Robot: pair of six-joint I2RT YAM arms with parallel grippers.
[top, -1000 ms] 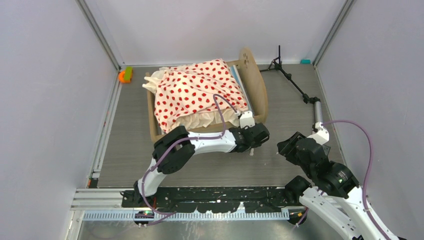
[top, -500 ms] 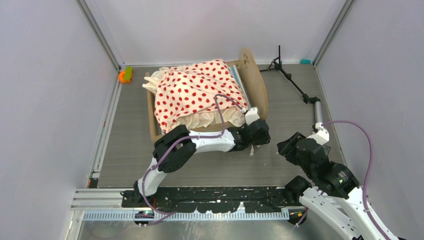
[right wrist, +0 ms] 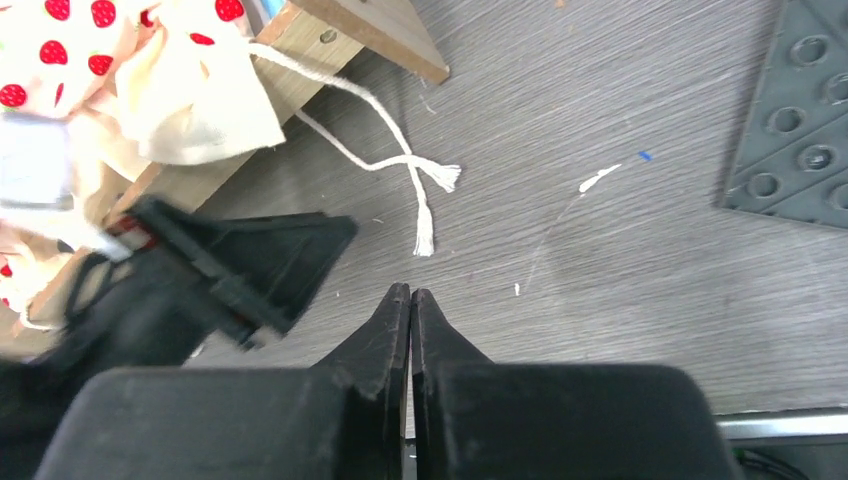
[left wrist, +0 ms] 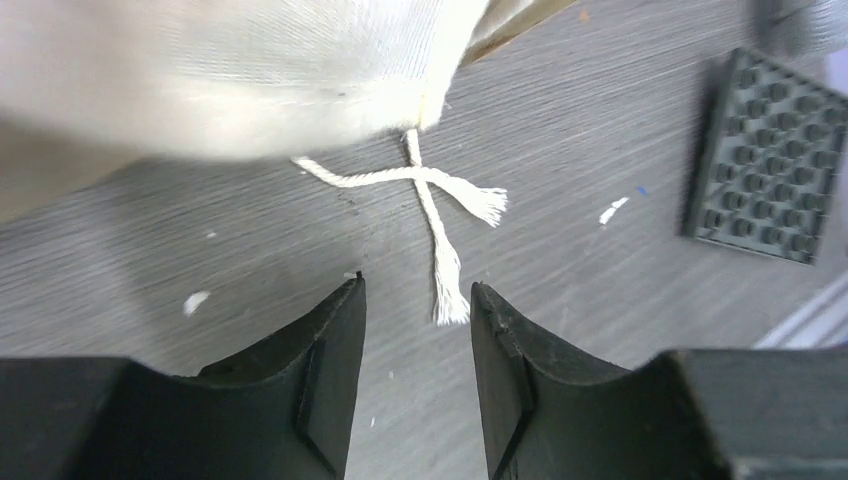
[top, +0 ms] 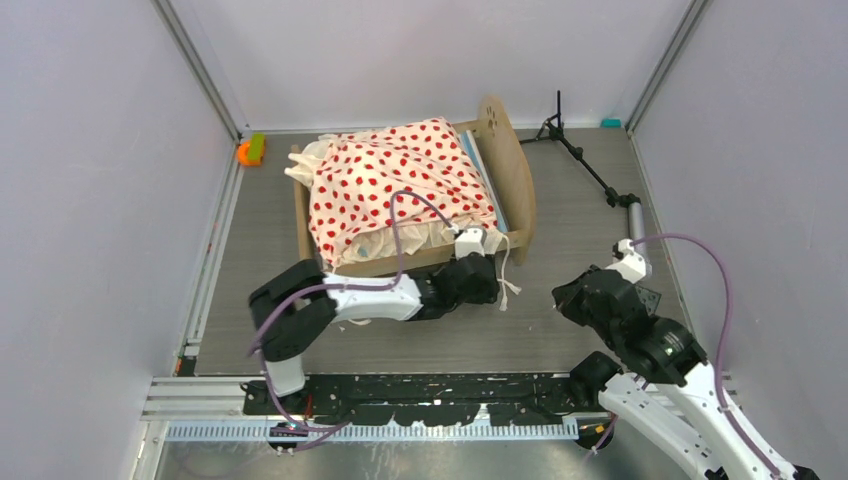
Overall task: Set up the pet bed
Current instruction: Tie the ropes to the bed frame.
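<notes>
The left tool (left wrist: 415, 290) had drawn back, spread and empty; right tool (right wrist: 410, 295) pressed together; bedding (top: 395, 185) lay rumpled, ties (left wrist: 440, 200) loose

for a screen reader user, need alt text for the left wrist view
The open left end effector points at two crossed, frayed white cords lying on the grey table, trailing from the cream bedding above. A dark studded mat sits at the right edge.
</notes>
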